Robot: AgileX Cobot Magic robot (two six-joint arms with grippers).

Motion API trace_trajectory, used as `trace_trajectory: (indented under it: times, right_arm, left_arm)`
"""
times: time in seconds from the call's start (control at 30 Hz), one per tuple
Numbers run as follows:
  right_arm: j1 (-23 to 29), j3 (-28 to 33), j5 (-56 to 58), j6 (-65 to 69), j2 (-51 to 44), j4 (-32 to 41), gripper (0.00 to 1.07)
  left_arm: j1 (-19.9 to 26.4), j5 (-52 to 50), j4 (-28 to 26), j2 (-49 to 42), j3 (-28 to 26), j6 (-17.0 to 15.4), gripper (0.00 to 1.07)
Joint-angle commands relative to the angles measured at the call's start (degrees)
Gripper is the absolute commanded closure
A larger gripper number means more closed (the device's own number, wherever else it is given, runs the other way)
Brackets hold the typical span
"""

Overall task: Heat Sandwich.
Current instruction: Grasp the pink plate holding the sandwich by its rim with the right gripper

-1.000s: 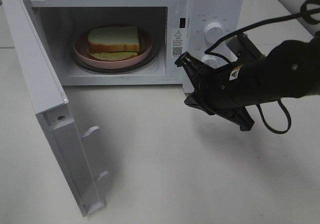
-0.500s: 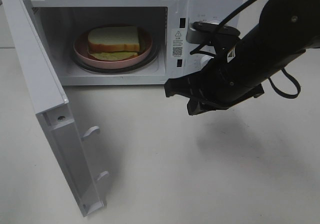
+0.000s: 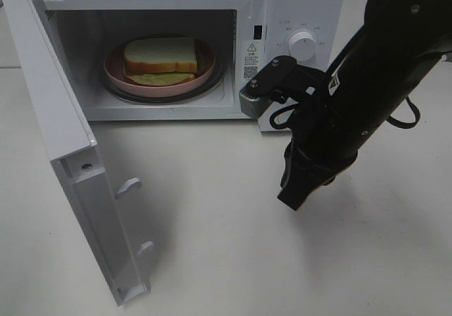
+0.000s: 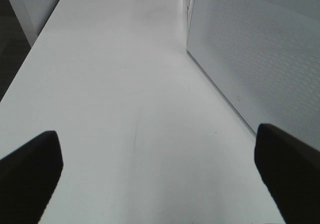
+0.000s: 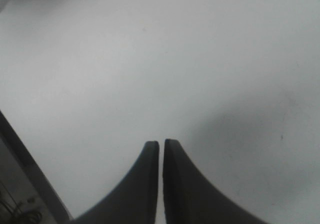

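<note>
Sandwich [image 3: 161, 56] lies on a pink plate [image 3: 111, 67] inside the open microwave [image 3: 296, 5], at 11 o'clock in the high view; only this view shows it. The right wrist view shows the right gripper [image 5: 161, 145] pressed together and empty over the white table [image 5: 150, 58]. The left wrist view shows the left gripper [image 4: 157, 136] spread wide. A second ago the right gripper pointed toward 9 o'clock; now it points toward 7 o'clock. The sandwich has white slices, tan crust and pale green filling.

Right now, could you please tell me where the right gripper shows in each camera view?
Exterior high: the right gripper is right of centre, pointing down at the table, before the microwave.
Left wrist: not in it.
Right wrist: its fingertips, closed together, above bare table.
Shared landmark: the white table.
</note>
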Motion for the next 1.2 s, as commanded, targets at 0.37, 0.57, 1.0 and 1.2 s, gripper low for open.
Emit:
trace_trajectory:
  times: [0.37,0.57,1.0,1.2]
  right_arm:
    - [-0.1,-0.3,3.7,-39.4,-0.5,-1.4,0.99]
    - [-0.1,-0.3,4.5,-44.0,-0.5,-8.0,0.96]
    - [-0.1,-0.3,-1.9,-34.4,-0.5,-11.3,0.33]
    - [-0.1,-0.3,-2.8,-31.5,-0.5,-12.3,0.09]
  left_arm:
    - [0.2,-0.5,-0.4,-0.4,0.2,0.0,0.06]
    - [0.2,-0.5,-0.4,-0.4,0.2,0.0,0.06]
    - [0.2,-0.5,-0.4,-0.4,0.2,0.0,0.06]
    - [0.2,-0.5,-0.4,-0.4,0.2,0.0,0.06]
